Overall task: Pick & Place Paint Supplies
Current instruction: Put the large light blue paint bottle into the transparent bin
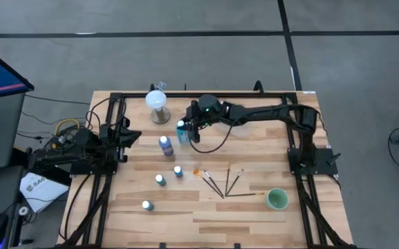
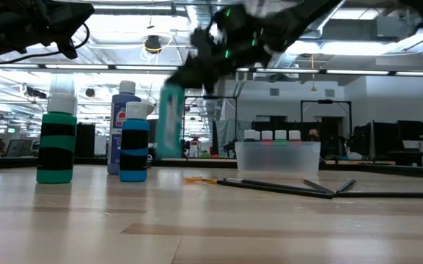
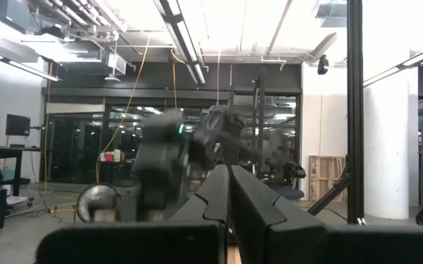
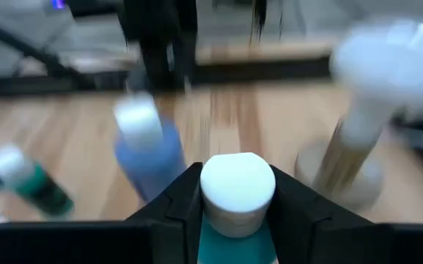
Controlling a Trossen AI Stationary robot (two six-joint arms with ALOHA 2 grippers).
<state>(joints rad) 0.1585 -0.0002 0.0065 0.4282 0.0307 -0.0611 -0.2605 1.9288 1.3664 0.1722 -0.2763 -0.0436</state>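
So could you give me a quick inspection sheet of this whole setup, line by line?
Surface: pale wooden table inside a black frame.
Job's things: teal bottle lifted clear of the wood; larger blue bottle and three small bottles standing; paintbrushes lying fanned out, one orange-tipped.
Clutter: white globe on a round base near the far edge; green cup; in the low view, a clear tub with capped bottles behind the brushes.
Grippers: right gripper shut on the teal bottle; left gripper parked at the left edge, fingers together.
Cables: black loop hanging under the right arm; yellow coil off the table's left.
Surroundings: grey floor, a monitor, papers at left.
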